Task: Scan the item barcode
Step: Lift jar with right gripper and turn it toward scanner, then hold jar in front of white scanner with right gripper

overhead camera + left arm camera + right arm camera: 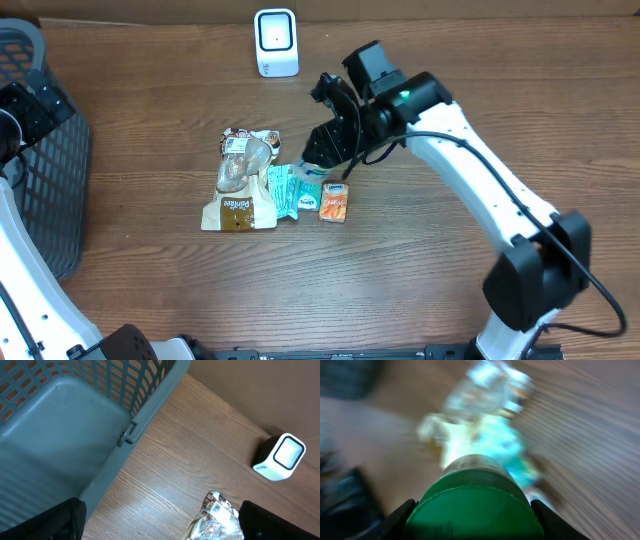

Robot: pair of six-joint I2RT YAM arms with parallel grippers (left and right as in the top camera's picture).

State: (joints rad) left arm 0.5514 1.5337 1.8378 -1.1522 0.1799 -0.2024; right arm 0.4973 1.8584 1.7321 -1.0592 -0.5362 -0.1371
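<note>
The right gripper (322, 158) has its two fingers (400, 515) pressed on both sides of a bottle with a green cap (475, 507). In the right wrist view the cap fills the bottom of the picture, and everything past it is a blur. From above, the bottle (312, 166) is mostly hidden under the black gripper, so I cannot tell if it is lifted or touching the table. It sits near the middle of the table, at the right end of a small pile of things.

Just beside it lies a teal packet (290, 190), and next to that a small orange box (334, 201). To the left is a brown bag with a clear window (240, 180), and its silver top also shows at the bottom edge of the left wrist view.

The left gripper (160, 527) is near the left edge of the table, above the basket. Its fingers (45, 522) are wide apart and hold nothing.

The gray basket (40, 150) with slotted walls stands at the left edge of the table. The white scanner (276, 42) stands upright near the far edge, well apart from the pile.

The table (150, 290) is dark brown wood with long grain lines. Behind its far edge is a plain tan wall (480, 8).
</note>
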